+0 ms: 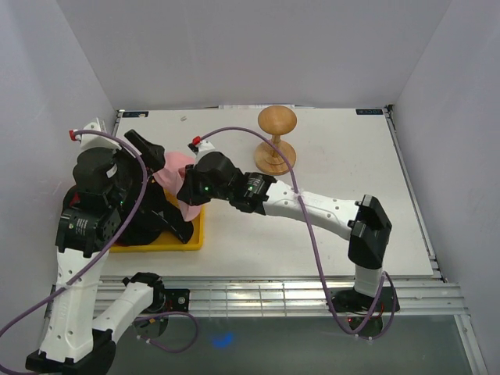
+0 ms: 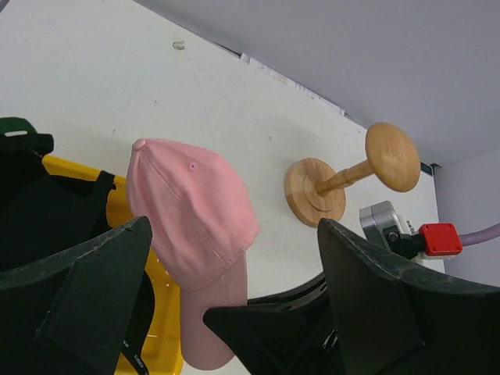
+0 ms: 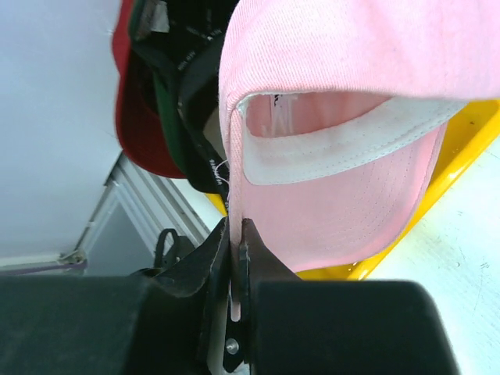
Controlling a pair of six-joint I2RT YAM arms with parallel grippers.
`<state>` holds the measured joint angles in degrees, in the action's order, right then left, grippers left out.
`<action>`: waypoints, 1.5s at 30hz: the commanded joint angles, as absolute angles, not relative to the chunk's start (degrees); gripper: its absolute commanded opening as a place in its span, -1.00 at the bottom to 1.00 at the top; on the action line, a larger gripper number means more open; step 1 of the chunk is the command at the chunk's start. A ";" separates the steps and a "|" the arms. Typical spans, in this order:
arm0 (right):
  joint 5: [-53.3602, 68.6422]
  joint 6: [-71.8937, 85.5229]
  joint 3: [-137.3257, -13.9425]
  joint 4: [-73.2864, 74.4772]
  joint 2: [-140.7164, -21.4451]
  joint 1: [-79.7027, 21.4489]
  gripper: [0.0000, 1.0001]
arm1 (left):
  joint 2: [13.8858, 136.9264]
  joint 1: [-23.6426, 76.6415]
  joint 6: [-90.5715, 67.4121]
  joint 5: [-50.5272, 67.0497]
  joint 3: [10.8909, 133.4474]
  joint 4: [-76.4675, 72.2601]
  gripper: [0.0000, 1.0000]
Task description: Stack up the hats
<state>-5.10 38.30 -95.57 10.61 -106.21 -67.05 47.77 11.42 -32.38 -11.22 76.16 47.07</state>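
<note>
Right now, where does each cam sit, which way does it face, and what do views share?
Top external: above and behind the bases, looking down on the table; left arm and right arm in view.
Left wrist: on the left arm, facing across the table toward the wooden stand; open left hand frames the view.
Right wrist: looks along the right hand, shut on the pink cap, yellow tray behind.
Shared: pink cap in all three; stand in top and left wrist.

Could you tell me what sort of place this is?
Probably a lab test cell: a white table boxed in by plain walls, with a yellow tray and a pink cap as props.
</note>
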 commanded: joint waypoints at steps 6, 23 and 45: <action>-3.86 38.50 -99.05 8.96 -100.20 -65.22 -0.85 | 49.31 11.51 -31.99 -12.48 83.14 43.95 0.96; 28.55 62.11 -90.89 -28.59 -97.89 -26.38 -0.84 | 49.57 11.51 -34.45 -9.84 83.67 43.42 0.96; 27.78 93.87 -60.57 -70.13 -98.71 -15.73 -0.84 | 49.48 11.43 -33.49 -9.67 81.83 44.21 0.96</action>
<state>28.69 91.83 -63.00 -60.03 -103.59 -16.40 50.04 11.40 -33.87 -10.20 82.32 44.56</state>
